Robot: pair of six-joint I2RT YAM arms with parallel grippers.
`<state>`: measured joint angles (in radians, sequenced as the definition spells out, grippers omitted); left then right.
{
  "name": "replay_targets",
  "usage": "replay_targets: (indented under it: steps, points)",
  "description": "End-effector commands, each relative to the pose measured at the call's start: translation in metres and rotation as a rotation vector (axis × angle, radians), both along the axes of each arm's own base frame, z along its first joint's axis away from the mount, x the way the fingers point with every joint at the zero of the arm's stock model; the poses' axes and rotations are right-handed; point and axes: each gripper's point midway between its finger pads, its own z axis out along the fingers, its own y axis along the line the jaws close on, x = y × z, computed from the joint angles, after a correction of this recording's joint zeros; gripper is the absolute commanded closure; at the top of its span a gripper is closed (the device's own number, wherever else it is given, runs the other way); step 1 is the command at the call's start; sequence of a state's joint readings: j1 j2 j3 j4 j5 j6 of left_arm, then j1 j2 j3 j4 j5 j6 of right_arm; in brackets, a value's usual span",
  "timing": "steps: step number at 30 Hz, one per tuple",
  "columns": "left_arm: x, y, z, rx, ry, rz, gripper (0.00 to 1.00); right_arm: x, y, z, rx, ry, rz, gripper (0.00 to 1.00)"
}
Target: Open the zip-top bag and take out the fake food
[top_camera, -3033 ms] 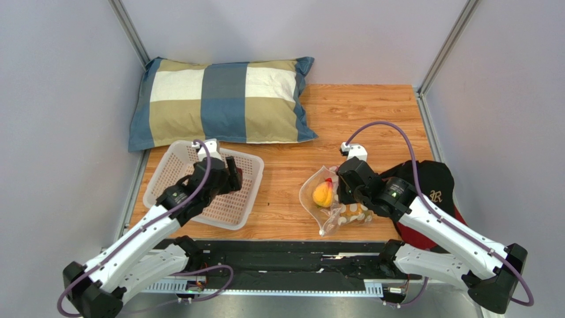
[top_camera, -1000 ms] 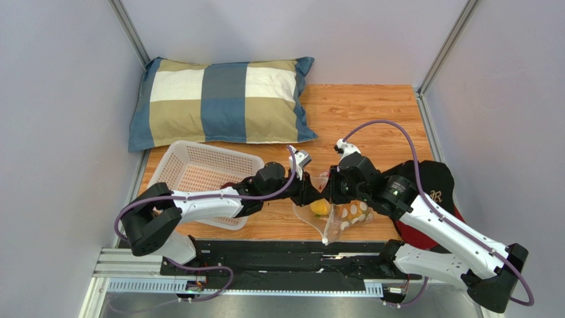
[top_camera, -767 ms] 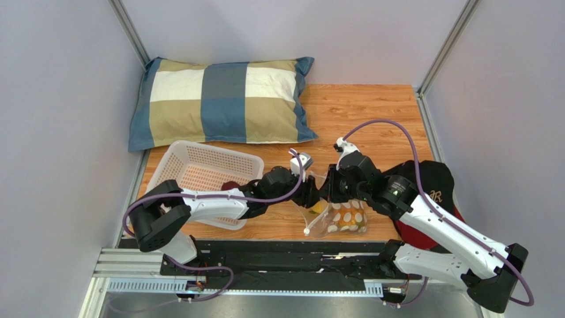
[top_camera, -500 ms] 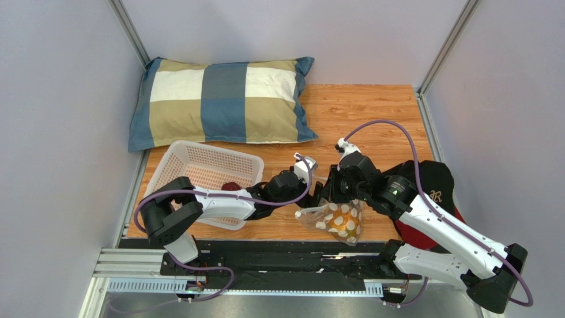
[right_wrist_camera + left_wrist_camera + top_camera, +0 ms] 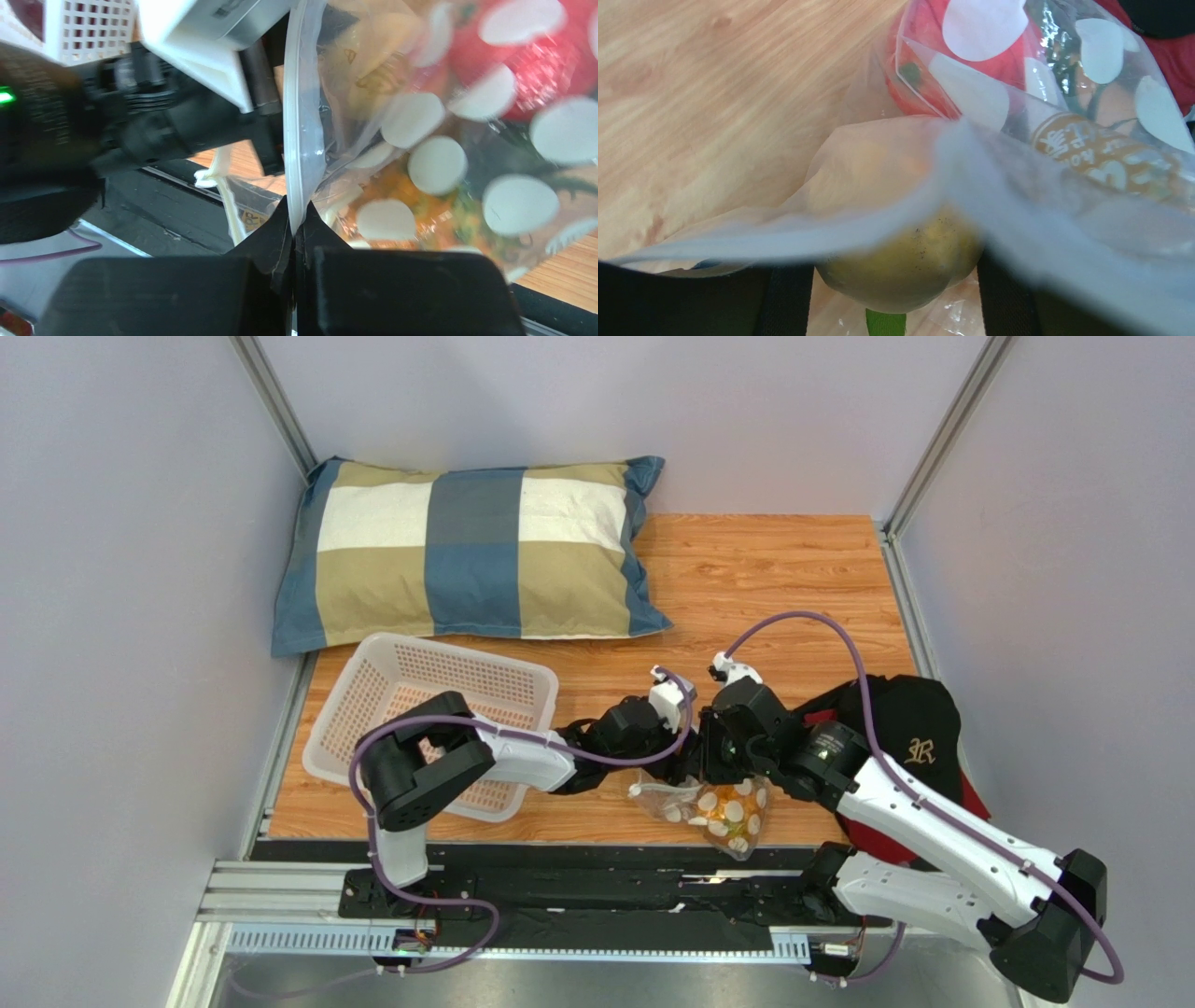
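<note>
The zip-top bag (image 5: pixel 713 809), clear with white oval spots, hangs by its top edge from my right gripper (image 5: pixel 711 760), which is shut on the white zip strip (image 5: pixel 300 140) in the right wrist view (image 5: pixel 293 234). My left gripper (image 5: pixel 668 739) reaches into the bag's mouth. In the left wrist view the left gripper (image 5: pixel 896 297) has its fingers (image 5: pixel 787 297) pressed on both sides of the yellow-orange round fruit (image 5: pixel 899 259), with bag film (image 5: pixel 1046 231) draped over it. A red berry (image 5: pixel 924 56) and a green sprig (image 5: pixel 885 323) also show inside the bag.
A white perforated basket (image 5: pixel 386 679) stands at the left, partly under my left arm. A checked pillow (image 5: pixel 470 546) lies at the back. A black and red cap (image 5: pixel 919 735) lies at the right edge. The black rail (image 5: pixel 561 875) runs along the front.
My left arm swung from the basket to the bag and went into its mouth. The bag turned from lying open to hanging spotted face up, and shifted toward the front.
</note>
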<state>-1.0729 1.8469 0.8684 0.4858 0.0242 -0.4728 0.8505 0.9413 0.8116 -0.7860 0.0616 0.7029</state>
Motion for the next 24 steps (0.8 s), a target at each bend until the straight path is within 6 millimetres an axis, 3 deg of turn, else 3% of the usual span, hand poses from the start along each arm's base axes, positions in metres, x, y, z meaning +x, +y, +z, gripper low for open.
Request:
replay_targets:
  steps: [1,4,5,6,10,17,19,20,21,22,23,24]
  points:
    - [0.006,-0.019,0.023,-0.086,-0.042,-0.016,0.46,0.005,0.006,0.028,0.076,-0.074,-0.007,1.0]
    - [0.005,-0.006,0.039,-0.076,-0.078,-0.006,0.8,0.012,-0.01,0.032,0.012,-0.121,-0.043,1.0]
    - [0.005,0.001,0.042,-0.053,-0.087,-0.002,0.97,0.012,-0.017,0.031,-0.018,-0.126,-0.052,1.0]
    - [0.0,0.01,0.052,-0.032,-0.081,-0.005,1.0,0.014,-0.021,0.031,-0.039,-0.138,-0.065,1.0]
    - [-0.014,0.032,0.09,-0.026,-0.083,-0.019,1.0,0.022,-0.037,0.03,-0.114,-0.182,-0.107,1.0]
    - [-0.059,0.063,0.154,-0.148,-0.029,-0.13,1.0,0.028,-0.044,0.02,-0.145,-0.213,-0.121,1.0]
    - [-0.059,0.077,0.154,-0.139,-0.018,-0.093,1.0,0.029,-0.044,0.019,-0.156,-0.209,-0.119,1.0]
    - [-0.059,0.087,0.171,-0.179,-0.04,-0.061,1.0,0.03,-0.043,0.021,-0.157,-0.213,-0.115,1.0]
    - [-0.057,0.099,0.166,-0.152,-0.034,-0.017,1.0,0.03,-0.041,0.022,-0.154,-0.213,-0.111,1.0]
    - [-0.044,0.116,0.161,-0.123,-0.058,0.085,1.0,0.03,-0.04,0.023,-0.151,-0.211,-0.106,1.0]
    - [-0.039,0.132,0.172,-0.146,-0.072,0.158,1.0,0.031,-0.039,0.026,-0.143,-0.217,-0.105,1.0]
    - [-0.035,0.152,0.16,-0.084,-0.059,0.236,1.0,0.031,-0.038,0.029,-0.137,-0.221,-0.101,1.0]
